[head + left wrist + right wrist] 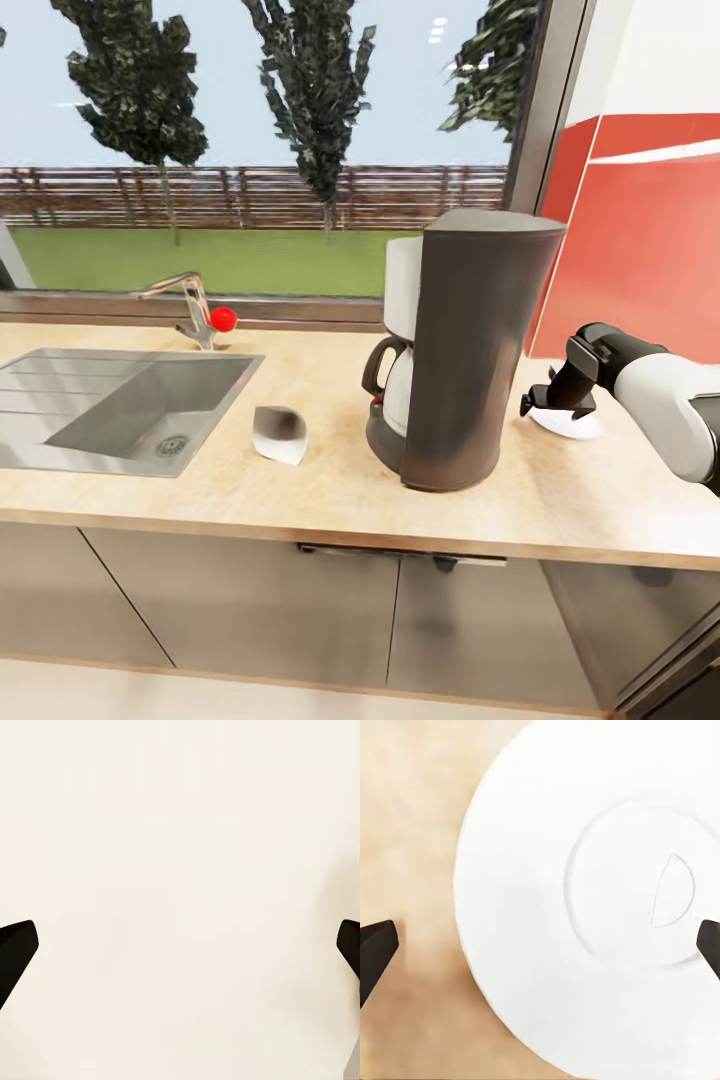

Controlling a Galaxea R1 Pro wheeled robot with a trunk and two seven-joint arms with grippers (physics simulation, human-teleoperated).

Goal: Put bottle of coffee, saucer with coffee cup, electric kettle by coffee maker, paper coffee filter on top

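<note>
Kitchen countertop under window: coffee maker mid-counter; paper coffee filter lying beside sink, not yet on maker. Saucer near right end, beside maker, cup absent. Right gripper above saucer, fingers apart, empty. Left gripper fingers apart, empty. Bottle, kettle, cup still to do.

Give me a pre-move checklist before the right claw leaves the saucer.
1. Saucer lies flat on the kitchen countertop: ok.
2. Saucer sits beside the coffee maker: ok.
3. Right claw open, fingers spread to either side above the saucer: ok.
4. Coffee cup on the saucer: not ok, the dish is bare.
5. Paper coffee filter on top of the coffee maker: not ok, it lies on the countertop near the sink.
6. Left claw open, holding nothing: ok.
</note>
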